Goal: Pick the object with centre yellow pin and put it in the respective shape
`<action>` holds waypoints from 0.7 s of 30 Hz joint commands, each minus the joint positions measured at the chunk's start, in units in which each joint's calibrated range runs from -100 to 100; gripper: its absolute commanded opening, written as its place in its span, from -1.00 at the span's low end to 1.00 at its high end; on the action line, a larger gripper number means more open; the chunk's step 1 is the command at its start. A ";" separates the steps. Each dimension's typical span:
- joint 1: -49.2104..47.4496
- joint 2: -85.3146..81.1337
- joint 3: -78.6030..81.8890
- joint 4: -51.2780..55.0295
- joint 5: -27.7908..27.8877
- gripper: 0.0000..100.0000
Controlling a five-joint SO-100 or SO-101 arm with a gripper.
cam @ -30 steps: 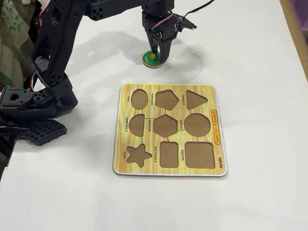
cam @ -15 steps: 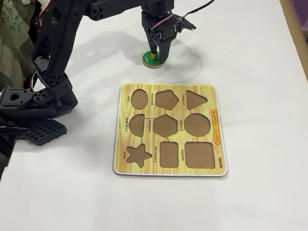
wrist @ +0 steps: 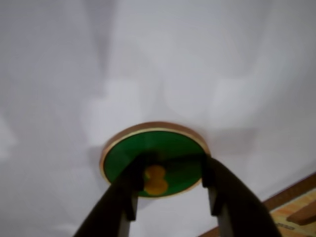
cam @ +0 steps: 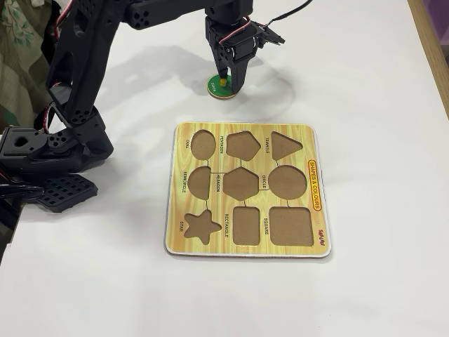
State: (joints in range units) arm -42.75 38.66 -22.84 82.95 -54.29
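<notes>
While my pincer [wrist: 170,190] is hanging over the green disc [wrist: 148,148], its fingers [wrist: 123,197] are standing spread either side of the yellow knob [wrist: 156,179], not pinching it. I am seeing the disc [cam: 219,86] lying flat on the white tabletop [cam: 365,84], apart from the shape board [cam: 210,242], whose circle cutout [cam: 287,182] is sitting bare on the fixed view's right.

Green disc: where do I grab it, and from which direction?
Take the yellow knob at the middle of the green disc, coming straight down. The disc lies flat on the table, so its thin rim offers little to pinch. The gripper already straddles the knob, jaws open.
</notes>
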 commanded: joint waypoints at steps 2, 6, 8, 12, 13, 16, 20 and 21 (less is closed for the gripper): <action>0.86 -1.50 0.54 0.89 0.05 -0.73; 0.86 -1.50 1.98 0.89 -0.05 -0.73; 0.86 -1.50 2.61 0.89 -0.05 -0.73; 0.86 -1.50 2.88 0.80 0.16 -0.73; 0.86 -1.50 2.88 0.80 0.16 -0.73; 0.86 -1.50 2.97 0.80 0.05 -0.74; 0.76 -1.50 2.97 0.80 0.21 -0.74; 0.76 -1.50 2.97 0.80 0.26 -0.77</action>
State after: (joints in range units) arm -42.75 38.66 -20.41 82.95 -54.29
